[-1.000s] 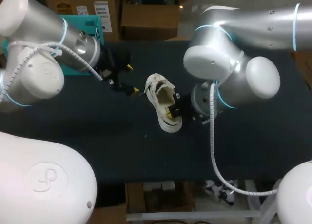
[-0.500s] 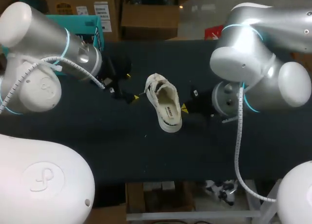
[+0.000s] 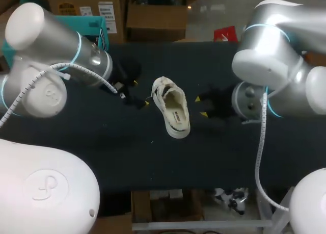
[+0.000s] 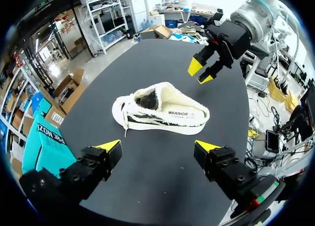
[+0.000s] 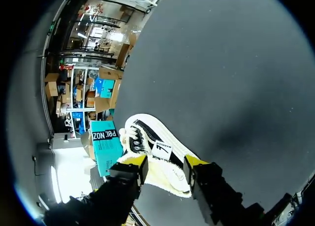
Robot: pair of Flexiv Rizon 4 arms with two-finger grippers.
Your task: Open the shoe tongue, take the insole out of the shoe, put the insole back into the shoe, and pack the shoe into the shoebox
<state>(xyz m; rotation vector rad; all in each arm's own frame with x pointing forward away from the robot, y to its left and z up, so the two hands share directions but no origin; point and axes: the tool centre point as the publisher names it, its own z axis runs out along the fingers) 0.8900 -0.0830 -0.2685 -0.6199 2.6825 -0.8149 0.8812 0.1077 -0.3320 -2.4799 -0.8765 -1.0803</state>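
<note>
Shoe (image 3: pixel 172 107), white and low-cut, sits on its sole at the middle of the black table (image 3: pixel 153 162), with the insole showing inside. Left gripper (image 3: pixel 140 93) hovers just beside its laced end, fingers wide and empty. Right gripper (image 3: pixel 200 106) hangs near the other side, fingers moderately apart and empty. Likely risk: one finger landing first skids or tips the light shoe, and the teal shoebox (image 3: pixel 96 26) sits well apart.

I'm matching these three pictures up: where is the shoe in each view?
Head view: shoe at the middle of the table.
Left wrist view: ahead of the left gripper.
Right wrist view: just ahead of the right gripper.
Shared landmark: teal box.
</note>
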